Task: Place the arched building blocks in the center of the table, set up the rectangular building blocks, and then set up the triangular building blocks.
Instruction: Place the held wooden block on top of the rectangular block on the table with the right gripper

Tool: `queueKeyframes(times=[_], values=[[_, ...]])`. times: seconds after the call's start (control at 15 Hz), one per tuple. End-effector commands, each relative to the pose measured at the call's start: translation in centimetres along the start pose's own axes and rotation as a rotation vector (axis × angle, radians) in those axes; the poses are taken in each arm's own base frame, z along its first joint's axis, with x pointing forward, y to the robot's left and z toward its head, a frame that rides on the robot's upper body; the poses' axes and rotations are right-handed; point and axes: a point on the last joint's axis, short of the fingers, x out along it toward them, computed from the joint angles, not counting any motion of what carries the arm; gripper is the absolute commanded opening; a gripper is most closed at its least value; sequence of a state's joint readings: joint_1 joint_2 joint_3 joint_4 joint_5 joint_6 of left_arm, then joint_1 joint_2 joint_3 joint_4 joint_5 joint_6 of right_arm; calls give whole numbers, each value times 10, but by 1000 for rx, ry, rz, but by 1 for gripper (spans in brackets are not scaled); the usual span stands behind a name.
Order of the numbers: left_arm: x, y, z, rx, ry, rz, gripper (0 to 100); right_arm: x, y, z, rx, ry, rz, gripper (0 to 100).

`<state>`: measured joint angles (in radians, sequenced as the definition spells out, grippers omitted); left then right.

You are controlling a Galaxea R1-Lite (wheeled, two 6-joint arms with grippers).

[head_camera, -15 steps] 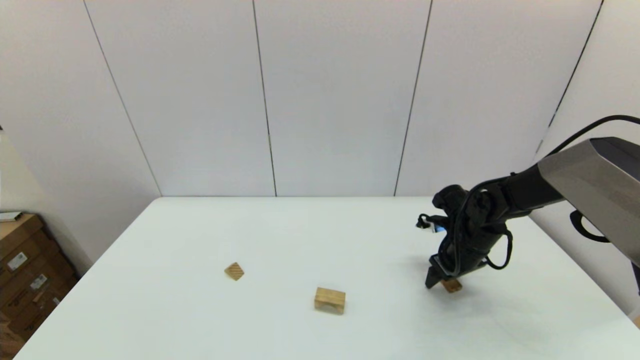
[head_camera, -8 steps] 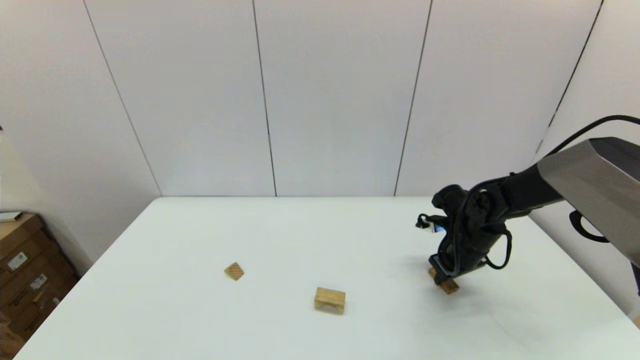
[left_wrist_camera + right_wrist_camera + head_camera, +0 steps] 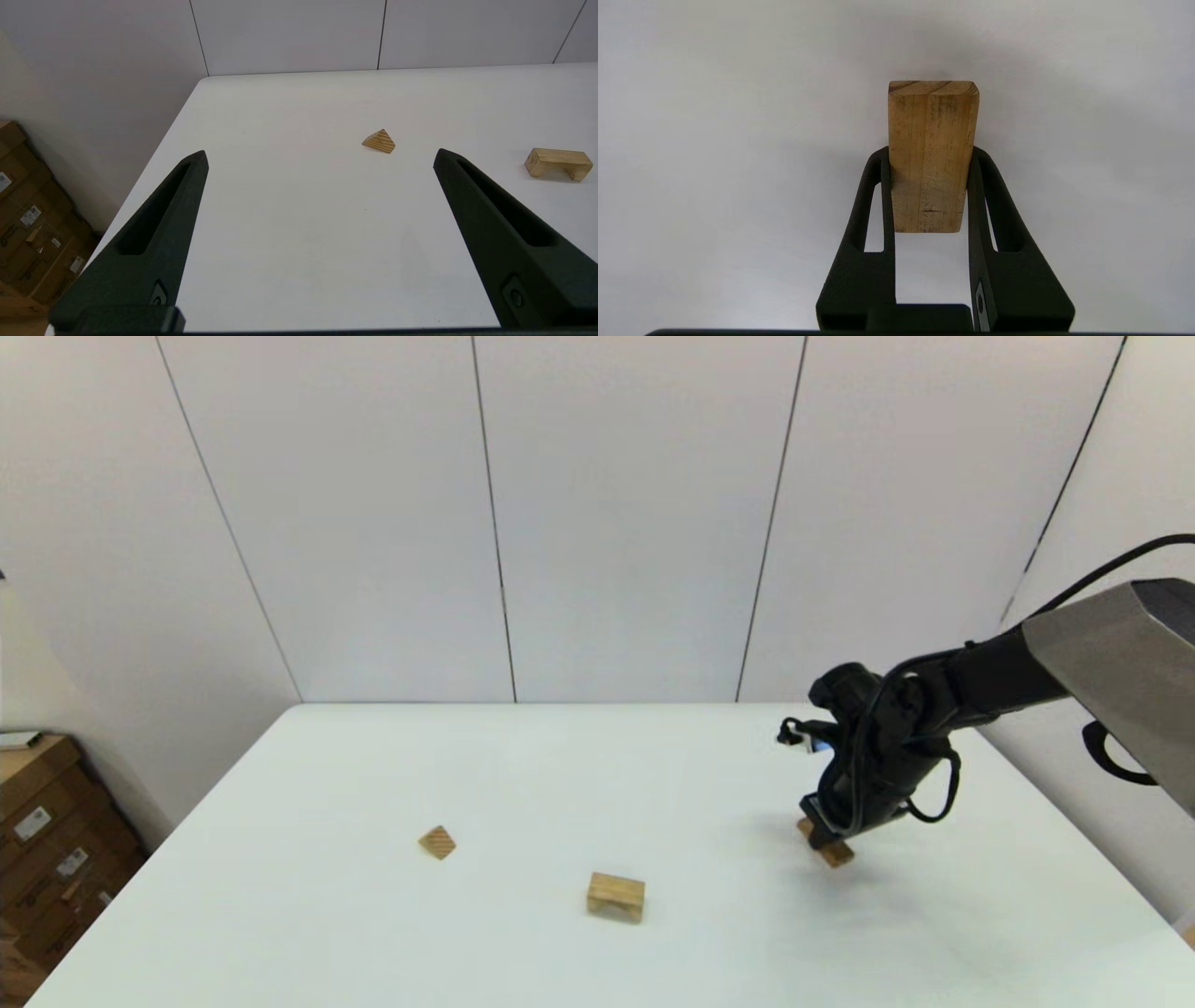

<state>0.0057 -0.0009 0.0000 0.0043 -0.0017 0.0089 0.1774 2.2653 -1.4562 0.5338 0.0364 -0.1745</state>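
Since a second ago, the right gripper (image 3: 822,841) has clamped the plank (image 3: 831,849) and lifted it just off the table (image 3: 523,775) near the right edge. Arch block (image 3: 615,896) sits centrally toward the near edge, path unobstructed; wedge (image 3: 437,842) lies leftward. Left gripper (image 3: 320,156) hangs wide open, empty.
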Motion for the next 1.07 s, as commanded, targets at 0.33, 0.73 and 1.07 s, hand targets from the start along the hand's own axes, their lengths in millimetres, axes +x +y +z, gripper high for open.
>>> queueKeyframes(times=[0.33, 0.73, 1.07], values=[[0, 0, 0, 0, 1, 1, 100, -96, 63, 13, -159, -136, 40, 0], [0, 0, 0, 0, 1, 1, 100, -104, 142, 13, -377, -162, 98, 0], [0, 0, 0, 0, 1, 1, 100, -92, 174, 16, -551, -84, 119, 0]])
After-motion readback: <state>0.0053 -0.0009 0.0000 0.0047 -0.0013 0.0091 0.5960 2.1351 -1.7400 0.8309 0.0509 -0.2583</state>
